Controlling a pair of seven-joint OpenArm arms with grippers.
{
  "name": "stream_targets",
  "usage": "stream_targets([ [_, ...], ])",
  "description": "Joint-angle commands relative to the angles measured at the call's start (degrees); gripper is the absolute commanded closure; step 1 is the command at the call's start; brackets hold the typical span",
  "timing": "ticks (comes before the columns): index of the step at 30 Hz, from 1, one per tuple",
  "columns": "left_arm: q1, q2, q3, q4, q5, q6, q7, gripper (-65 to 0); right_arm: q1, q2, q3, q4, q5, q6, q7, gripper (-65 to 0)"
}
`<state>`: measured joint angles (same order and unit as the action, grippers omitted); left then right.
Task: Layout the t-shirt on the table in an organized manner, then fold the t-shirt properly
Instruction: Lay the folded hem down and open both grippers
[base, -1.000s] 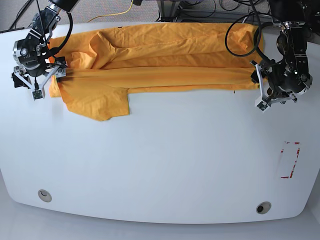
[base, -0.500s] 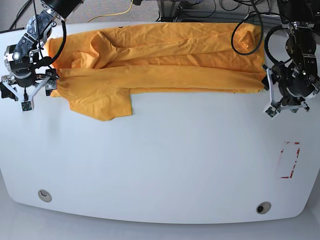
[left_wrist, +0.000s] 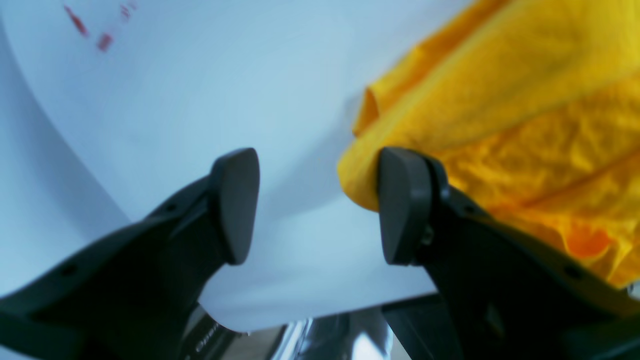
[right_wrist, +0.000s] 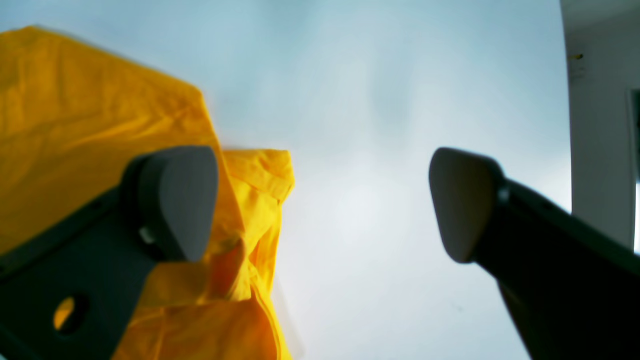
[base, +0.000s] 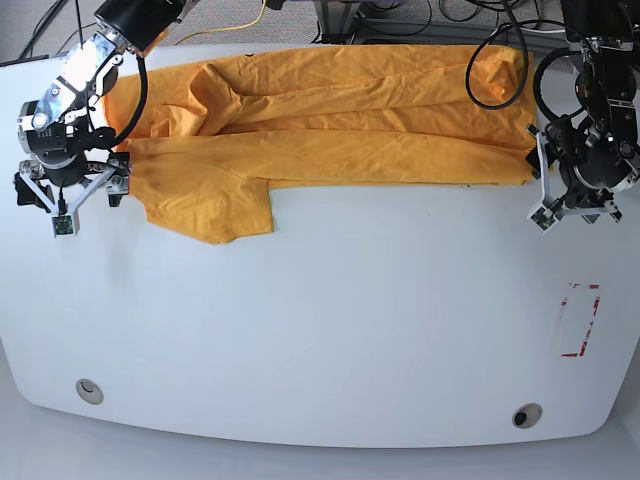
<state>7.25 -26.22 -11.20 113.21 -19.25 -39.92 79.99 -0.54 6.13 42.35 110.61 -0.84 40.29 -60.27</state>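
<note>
The orange-yellow t-shirt (base: 330, 120) lies wrinkled in a long band across the back of the white table (base: 330, 330), with one sleeve (base: 215, 205) hanging toward the front. My left gripper (base: 578, 203) stands open just off the shirt's right end. In the left wrist view its jaws (left_wrist: 317, 205) are apart over bare table (left_wrist: 200, 100), and one fingertip (left_wrist: 400, 205) sits against the shirt's edge (left_wrist: 500, 125). My right gripper (base: 66, 195) is open at the shirt's left end. In the right wrist view it (right_wrist: 320, 207) holds nothing, with the t-shirt (right_wrist: 100, 115) beside one fingertip (right_wrist: 180, 200).
A red tape outline (base: 580, 320) marks the table's right side, seen blurred as red tape marks (left_wrist: 90, 30) in the left wrist view. Two grey grommets (base: 89, 390) (base: 526, 415) sit near the front edge. Cables (base: 250, 20) run behind the table.
The shirt has slid a little to the right. In the base view the right-side arm has drifted right and up; the left-side arm swung left, then came partly back. Both grippers have stayed open.
</note>
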Motion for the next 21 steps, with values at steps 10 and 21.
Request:
stream_targets([
  [10, 9.8, -1.1, -5.0, 0.9, 0.3, -0.1, 0.0, -35.1, 0.6, -1.6, 0.2, 1.1, 0.1, -0.3, 1.1, -65.0],
  [21, 11.3, -1.3, -10.2, 1.2, 0.2, -0.1, 0.0, -35.1, 0.7, -1.7, 0.2, 1.2, 0.1, -0.3, 1.1, -65.0],
])
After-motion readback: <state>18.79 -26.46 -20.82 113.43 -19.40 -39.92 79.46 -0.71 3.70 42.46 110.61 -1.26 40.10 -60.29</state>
